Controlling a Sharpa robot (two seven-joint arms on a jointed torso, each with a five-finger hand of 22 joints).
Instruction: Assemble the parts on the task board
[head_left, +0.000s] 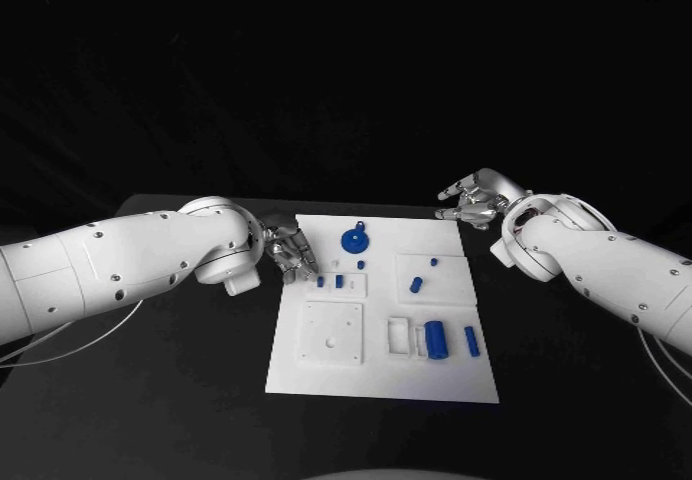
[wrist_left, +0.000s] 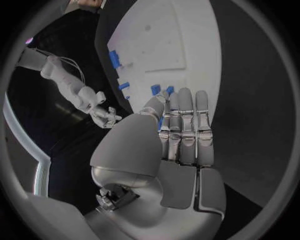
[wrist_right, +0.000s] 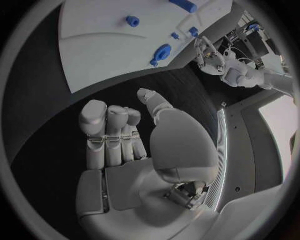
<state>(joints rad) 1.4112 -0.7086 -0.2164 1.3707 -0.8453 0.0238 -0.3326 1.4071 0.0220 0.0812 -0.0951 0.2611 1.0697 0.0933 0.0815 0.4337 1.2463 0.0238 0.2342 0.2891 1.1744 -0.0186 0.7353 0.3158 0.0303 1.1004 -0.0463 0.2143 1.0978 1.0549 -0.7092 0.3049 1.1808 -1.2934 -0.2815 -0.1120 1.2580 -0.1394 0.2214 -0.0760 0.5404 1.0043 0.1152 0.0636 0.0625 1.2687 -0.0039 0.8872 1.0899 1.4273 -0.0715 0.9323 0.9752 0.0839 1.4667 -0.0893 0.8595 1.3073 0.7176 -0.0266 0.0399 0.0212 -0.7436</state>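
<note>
Standing at the table: the task board (head_left: 325, 375) lay centred, its long axis running away from the robot. The left hand (head_left: 289, 250) hung at the board's left edge, fingers straight and side by side, holding nothing, with the small blue pegs (head_left: 329, 282) just inboard of it. The right hand (head_left: 473, 197) hovered off the board's far right corner, fingers loosely curled, empty, clear of the board. The blue disc part (head_left: 355, 240) sat near the board's far edge, between the hands. Judged the left hand nearer the parts.
</note>
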